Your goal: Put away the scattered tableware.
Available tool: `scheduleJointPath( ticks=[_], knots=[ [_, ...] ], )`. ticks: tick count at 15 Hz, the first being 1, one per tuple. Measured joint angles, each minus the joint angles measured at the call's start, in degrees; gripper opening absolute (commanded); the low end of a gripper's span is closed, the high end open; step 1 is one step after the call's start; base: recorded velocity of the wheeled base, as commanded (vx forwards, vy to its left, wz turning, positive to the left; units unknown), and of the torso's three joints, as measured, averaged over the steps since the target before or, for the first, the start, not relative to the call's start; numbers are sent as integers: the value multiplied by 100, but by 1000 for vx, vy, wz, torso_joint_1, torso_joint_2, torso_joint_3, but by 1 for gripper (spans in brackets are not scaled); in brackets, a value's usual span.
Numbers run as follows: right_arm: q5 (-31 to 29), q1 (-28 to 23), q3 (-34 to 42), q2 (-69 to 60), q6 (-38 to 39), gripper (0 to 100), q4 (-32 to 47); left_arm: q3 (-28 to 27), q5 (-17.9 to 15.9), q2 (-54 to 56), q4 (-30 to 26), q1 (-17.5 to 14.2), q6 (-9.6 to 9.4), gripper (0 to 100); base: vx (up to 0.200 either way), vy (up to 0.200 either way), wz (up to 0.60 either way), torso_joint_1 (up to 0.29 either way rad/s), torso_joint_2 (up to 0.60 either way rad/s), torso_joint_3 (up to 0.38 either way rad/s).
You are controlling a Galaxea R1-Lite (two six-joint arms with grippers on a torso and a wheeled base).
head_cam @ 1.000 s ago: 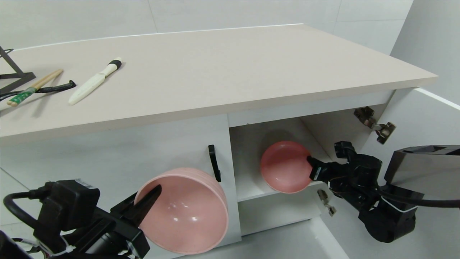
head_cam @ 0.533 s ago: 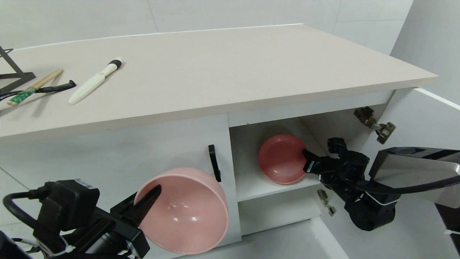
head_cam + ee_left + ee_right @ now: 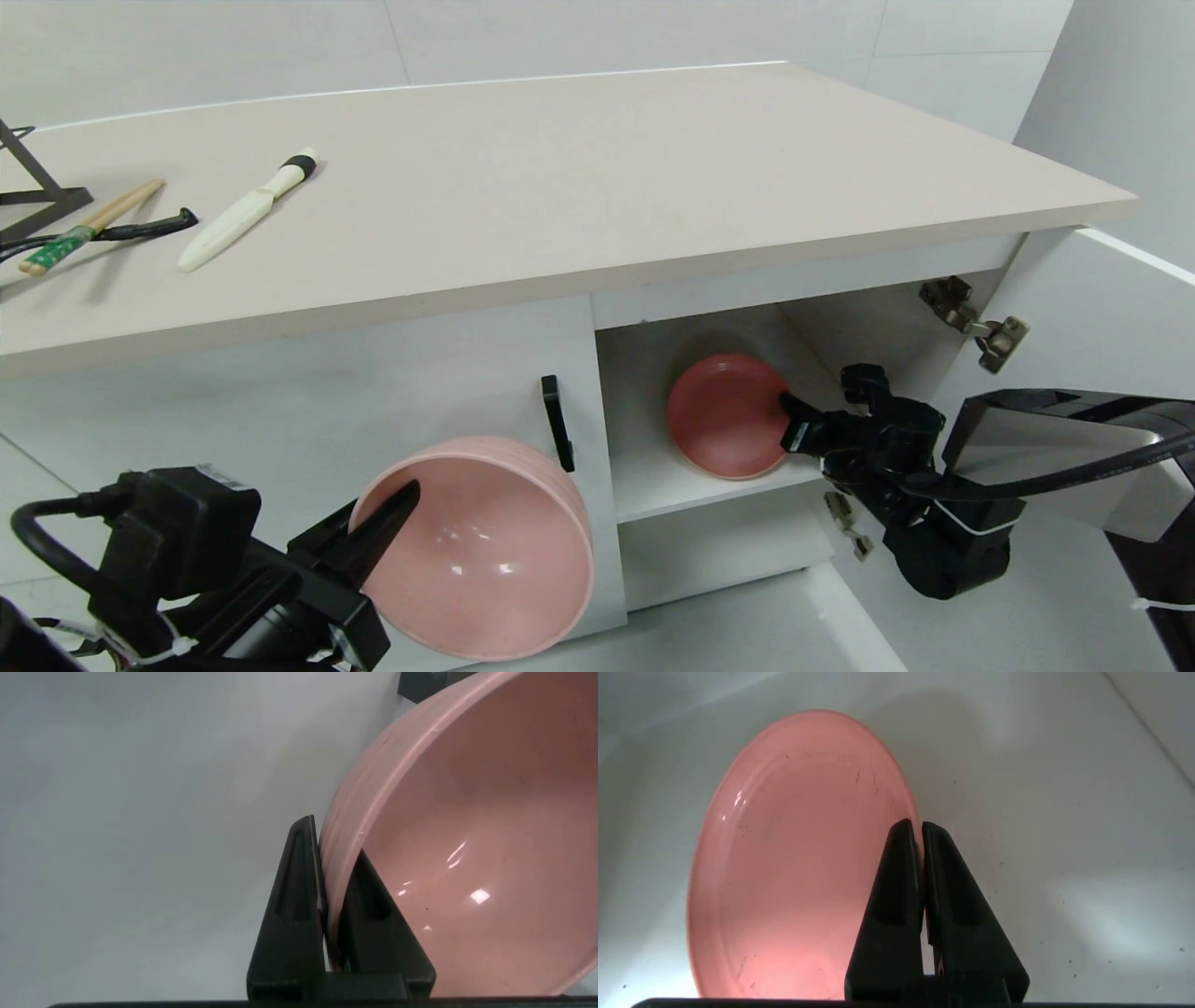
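Observation:
My left gripper (image 3: 397, 509) is shut on the rim of a large pink bowl (image 3: 485, 560), held low in front of the closed left cabinet door; the left wrist view has its fingers (image 3: 304, 873) pinching the bowl's (image 3: 467, 849) wall. My right gripper (image 3: 789, 425) is shut on the rim of a red-pink plate (image 3: 724, 415) inside the open right cabinet, just above its shelf (image 3: 653, 481). In the right wrist view the plate (image 3: 794, 849) stands tilted against the white interior, my gripper (image 3: 922, 835) on its edge.
On the beige countertop (image 3: 560, 177) lie a cream knife with a black band (image 3: 247, 210), wooden chopsticks (image 3: 89, 229) and a black rack (image 3: 37, 182) at the far left. The right cabinet door (image 3: 1092, 308) hangs open on its hinges (image 3: 976, 322). A black handle (image 3: 557, 422) sits on the left door.
My right gripper has carried the plate deeper into the cabinet and slightly to the left, down toward the shelf. The left arm and its bowl have stayed still.

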State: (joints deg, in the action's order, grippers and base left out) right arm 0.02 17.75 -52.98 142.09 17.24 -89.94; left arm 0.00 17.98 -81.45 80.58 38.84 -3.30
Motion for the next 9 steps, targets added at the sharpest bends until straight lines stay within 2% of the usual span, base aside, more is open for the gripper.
scheduleJointPath(
  ticks=[2,3,9],
  knots=[
    [-71,52,-11,9,-6,0,0,0,0,-6,0,0,5,0,0,0,0,0,0,0],
    [-155,79,-13,13,-9,100,-2,0,0,-6,-2,0,7,0,0,0,0,0,0,0],
    [-245,90,-112,72,-35,100,2,0,0,-9,-2,0,22,0,0,0,0,0,0,0]
  ],
)
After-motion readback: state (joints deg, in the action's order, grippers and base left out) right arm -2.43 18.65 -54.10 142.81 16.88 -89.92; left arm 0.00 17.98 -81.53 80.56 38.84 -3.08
